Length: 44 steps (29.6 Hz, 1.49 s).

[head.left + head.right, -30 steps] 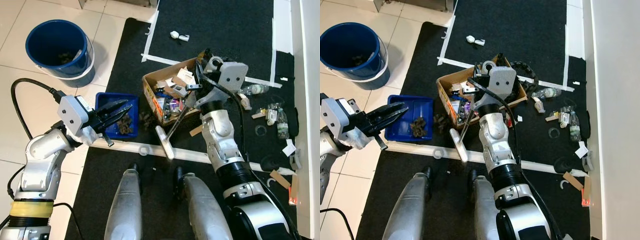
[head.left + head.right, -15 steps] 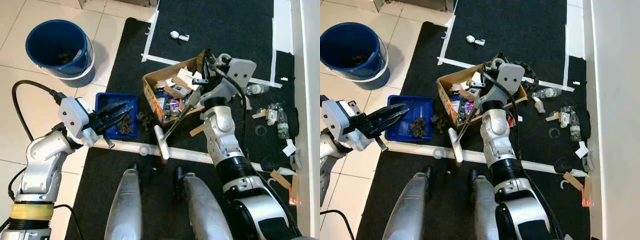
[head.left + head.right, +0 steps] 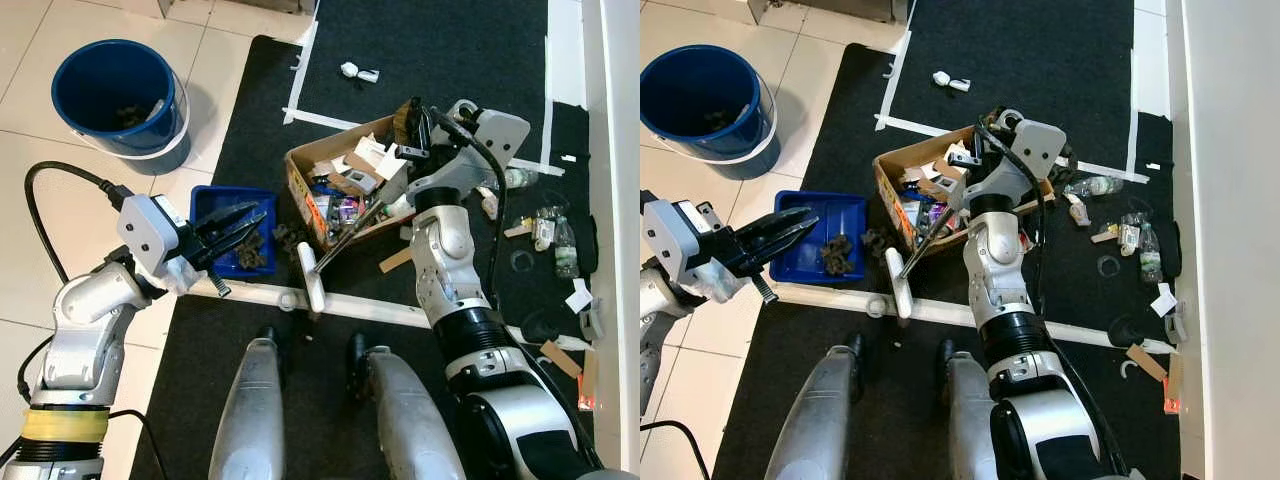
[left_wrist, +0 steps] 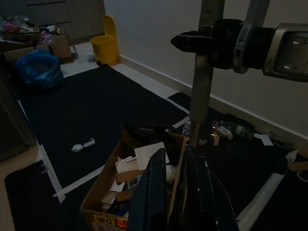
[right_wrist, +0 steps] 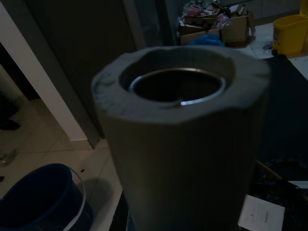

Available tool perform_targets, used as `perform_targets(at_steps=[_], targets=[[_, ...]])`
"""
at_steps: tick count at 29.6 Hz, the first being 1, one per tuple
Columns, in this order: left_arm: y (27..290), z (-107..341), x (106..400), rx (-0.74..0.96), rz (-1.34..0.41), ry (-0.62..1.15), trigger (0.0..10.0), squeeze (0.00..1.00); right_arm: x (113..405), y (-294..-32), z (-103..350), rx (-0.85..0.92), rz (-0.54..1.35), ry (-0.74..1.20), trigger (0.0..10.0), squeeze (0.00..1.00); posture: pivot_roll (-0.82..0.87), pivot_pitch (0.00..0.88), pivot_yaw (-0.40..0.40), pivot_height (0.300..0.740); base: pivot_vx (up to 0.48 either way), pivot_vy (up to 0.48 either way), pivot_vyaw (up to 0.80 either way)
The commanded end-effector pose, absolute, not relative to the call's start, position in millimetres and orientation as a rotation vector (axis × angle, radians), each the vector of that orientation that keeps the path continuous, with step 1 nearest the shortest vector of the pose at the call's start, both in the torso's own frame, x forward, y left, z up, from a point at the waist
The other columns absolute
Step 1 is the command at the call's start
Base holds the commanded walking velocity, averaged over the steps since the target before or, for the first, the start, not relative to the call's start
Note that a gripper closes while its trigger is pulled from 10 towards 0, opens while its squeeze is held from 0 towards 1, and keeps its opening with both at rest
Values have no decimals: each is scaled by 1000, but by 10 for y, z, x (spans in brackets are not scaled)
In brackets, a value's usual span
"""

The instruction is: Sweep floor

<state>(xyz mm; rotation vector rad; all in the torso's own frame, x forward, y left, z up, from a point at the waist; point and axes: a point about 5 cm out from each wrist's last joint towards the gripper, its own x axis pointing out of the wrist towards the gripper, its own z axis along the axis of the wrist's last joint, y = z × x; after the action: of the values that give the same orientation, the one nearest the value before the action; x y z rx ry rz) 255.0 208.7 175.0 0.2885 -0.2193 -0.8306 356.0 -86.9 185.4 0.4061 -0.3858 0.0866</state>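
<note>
- Glossy blue plastic bucket (image 3: 118,95) on smooth, pale tiles (image 3: 40,190).
- Matt black carpet (image 3: 420,60), edged with white tape (image 3: 300,62).
- Brown cardboard box (image 3: 340,190) holding paper scraps.
- Matt grey foam grip around a shiny metal tube (image 5: 178,125).

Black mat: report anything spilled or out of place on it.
Litter is scattered along the black mat's right edge: a plastic bottle, paper scraps and cardboard bits. A dark debris pile lies between the blue dustpan and the overfilled cardboard box.
</note>
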Motion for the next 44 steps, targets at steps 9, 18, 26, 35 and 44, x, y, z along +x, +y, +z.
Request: perform_targets(at_steps=[9, 18, 26, 35, 44], targets=[[1877, 1519, 2491, 143, -905, -160, 10000, 0, 3422, -346, 1890, 768, 232, -306, 10000, 0, 198, 401, -132, 740, 0, 0, 0], [1924, 1507, 2519, 91, -862, -179, 10000, 0, 3440, -450, 1924, 705, 245, -335, 10000, 0, 182, 398, -139, 740, 0, 0, 0], [2167, 1349, 2510, -90, -731, -177, 10000, 0, 3474, -684, 2003, 563, 257, -380, 10000, 0, 164, 396, -147, 740, 0, 0, 0], [2489, 1012, 2397, -183, -573, -94, 10000, 0, 3514, -952, 2087, 500, 207, -421, 10000, 0, 135, 386, -168, 740, 0, 0, 0], [2647, 893, 2298, -308, -512, -95, 10000, 0, 3537, -998, 2094, 460, 194, -418, 10000, 0, 143, 370, -175, 740, 0, 0, 0]])
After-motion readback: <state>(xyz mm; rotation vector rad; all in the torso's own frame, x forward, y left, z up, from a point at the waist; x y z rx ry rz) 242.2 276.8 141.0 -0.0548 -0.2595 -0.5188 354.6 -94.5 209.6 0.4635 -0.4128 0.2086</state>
